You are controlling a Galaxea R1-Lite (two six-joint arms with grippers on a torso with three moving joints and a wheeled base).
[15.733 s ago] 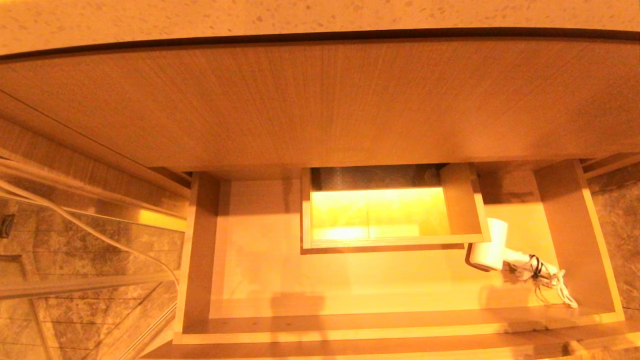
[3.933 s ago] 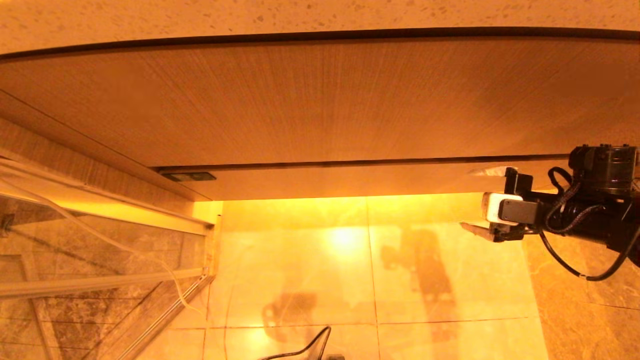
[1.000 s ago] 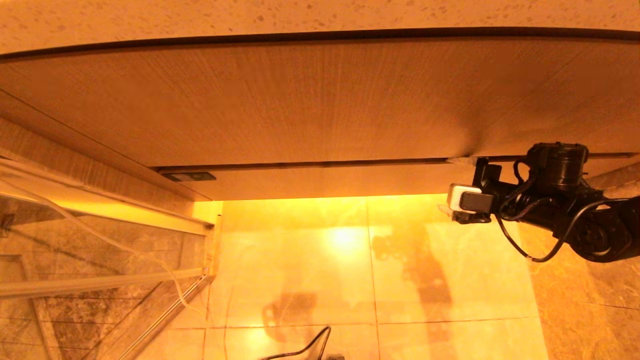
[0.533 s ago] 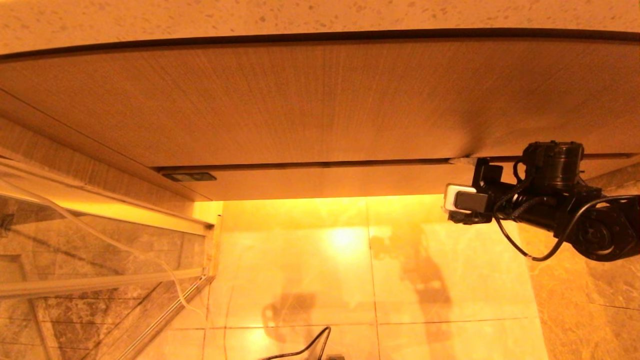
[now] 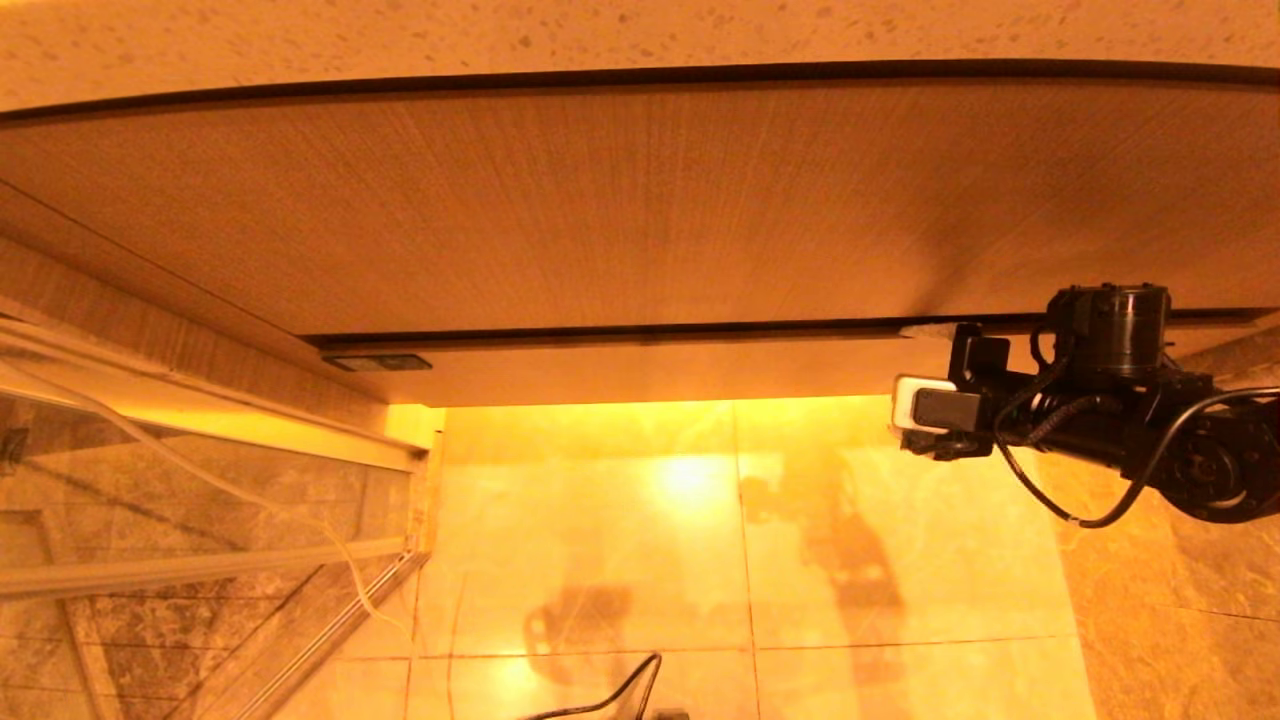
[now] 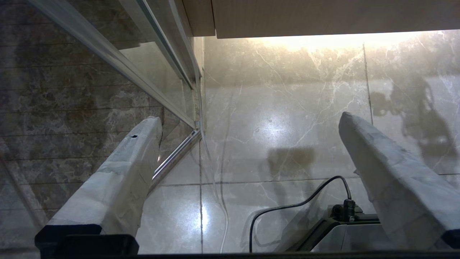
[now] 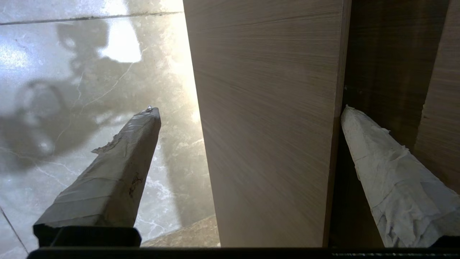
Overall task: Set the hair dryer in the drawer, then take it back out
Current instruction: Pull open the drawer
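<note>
Right hand [image 7: 248, 111] straddles drawer [image 5: 660, 368] front, interior hidden.

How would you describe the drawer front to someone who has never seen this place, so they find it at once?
Start at the speckled countertop and go down the tall wood-grain panel to the dark gap beneath it. The narrow light-wood strip below is the drawer. It has no handle, and the right gripper has its open fingers on either side of it.
</note>
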